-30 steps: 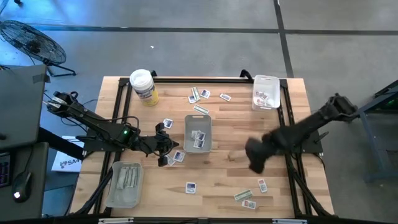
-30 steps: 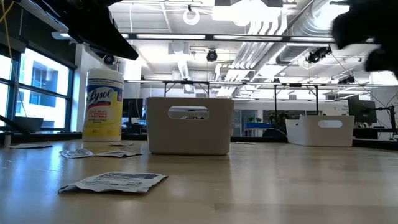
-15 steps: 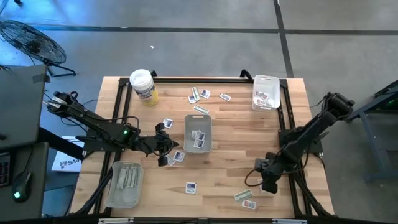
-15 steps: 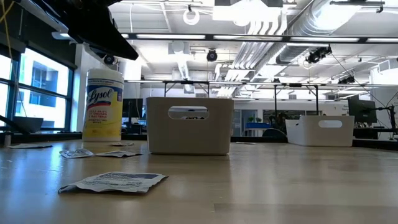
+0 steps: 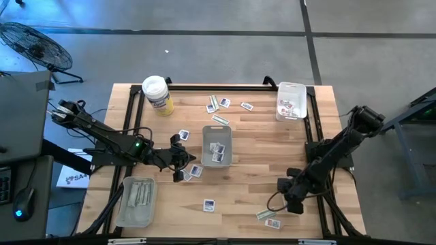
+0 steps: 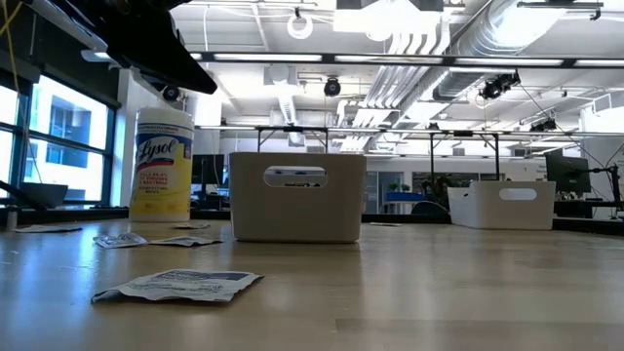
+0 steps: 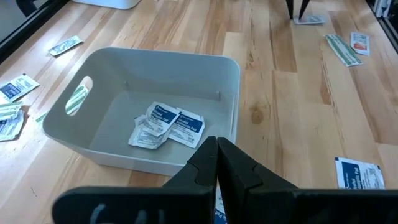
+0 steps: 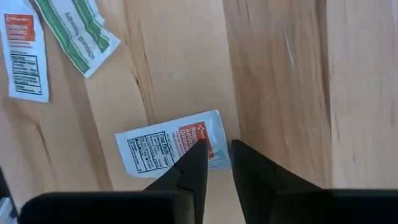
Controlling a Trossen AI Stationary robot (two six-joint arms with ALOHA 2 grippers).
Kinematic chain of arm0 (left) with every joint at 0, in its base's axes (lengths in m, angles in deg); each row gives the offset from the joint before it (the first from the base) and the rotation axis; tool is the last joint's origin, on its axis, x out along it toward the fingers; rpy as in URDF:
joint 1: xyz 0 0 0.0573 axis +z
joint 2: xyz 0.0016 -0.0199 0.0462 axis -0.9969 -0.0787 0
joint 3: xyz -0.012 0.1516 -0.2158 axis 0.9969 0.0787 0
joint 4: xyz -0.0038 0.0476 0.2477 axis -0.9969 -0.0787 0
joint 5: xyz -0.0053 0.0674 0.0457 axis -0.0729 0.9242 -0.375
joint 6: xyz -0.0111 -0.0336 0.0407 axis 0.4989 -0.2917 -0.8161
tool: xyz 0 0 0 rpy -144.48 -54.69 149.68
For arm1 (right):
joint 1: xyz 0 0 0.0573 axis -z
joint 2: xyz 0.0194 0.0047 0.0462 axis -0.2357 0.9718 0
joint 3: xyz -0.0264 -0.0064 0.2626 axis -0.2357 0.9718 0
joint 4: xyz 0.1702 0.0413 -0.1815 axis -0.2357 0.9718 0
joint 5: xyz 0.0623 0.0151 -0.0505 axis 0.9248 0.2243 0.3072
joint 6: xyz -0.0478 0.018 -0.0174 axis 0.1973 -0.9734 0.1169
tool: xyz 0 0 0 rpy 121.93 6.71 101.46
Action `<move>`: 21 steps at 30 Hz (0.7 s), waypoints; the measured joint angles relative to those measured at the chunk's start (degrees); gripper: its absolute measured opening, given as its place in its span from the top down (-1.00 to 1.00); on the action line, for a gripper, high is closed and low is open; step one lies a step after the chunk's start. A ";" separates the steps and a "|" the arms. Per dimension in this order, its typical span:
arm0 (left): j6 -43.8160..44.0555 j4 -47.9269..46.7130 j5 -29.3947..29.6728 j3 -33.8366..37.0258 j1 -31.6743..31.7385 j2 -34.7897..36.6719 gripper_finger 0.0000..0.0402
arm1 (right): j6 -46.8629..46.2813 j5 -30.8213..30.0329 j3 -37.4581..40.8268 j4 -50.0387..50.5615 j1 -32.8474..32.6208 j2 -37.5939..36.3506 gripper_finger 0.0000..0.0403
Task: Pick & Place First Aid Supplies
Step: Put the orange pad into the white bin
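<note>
I saw the grey rectangular plastic tray (image 7: 233,93) mid-table holding white squarish packets (image 7: 166,124) | right gripper (image 8: 214,155) nearly closed over a red-printed white packet (image 8: 161,149) near the front right edge | left gripper (image 7: 216,163) shut beside that tray.

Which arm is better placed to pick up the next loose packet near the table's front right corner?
The right. Its gripper is down over a white packet with red print, jaws slightly apart at its edge. The left gripper, jaws together, sits by the centre tray, far from that corner.
</note>
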 joint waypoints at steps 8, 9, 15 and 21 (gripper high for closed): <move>0.00 0.00 0.00 0.00 -0.01 0.00 0.99 | 0.31 -5.23 0.11 1.64 -2.05 -0.09 0.88; 0.01 0.00 0.02 0.00 -0.01 0.00 0.99 | 0.41 -5.57 0.11 1.76 -2.08 -0.09 0.92; 0.00 -0.01 0.00 0.00 -0.02 0.00 0.99 | -1.29 -6.48 0.13 2.48 -1.91 -0.04 0.98; 0.00 0.00 0.00 0.00 0.00 0.00 0.99 | -1.82 -10.60 -2.18 7.10 -0.67 -1.67 0.99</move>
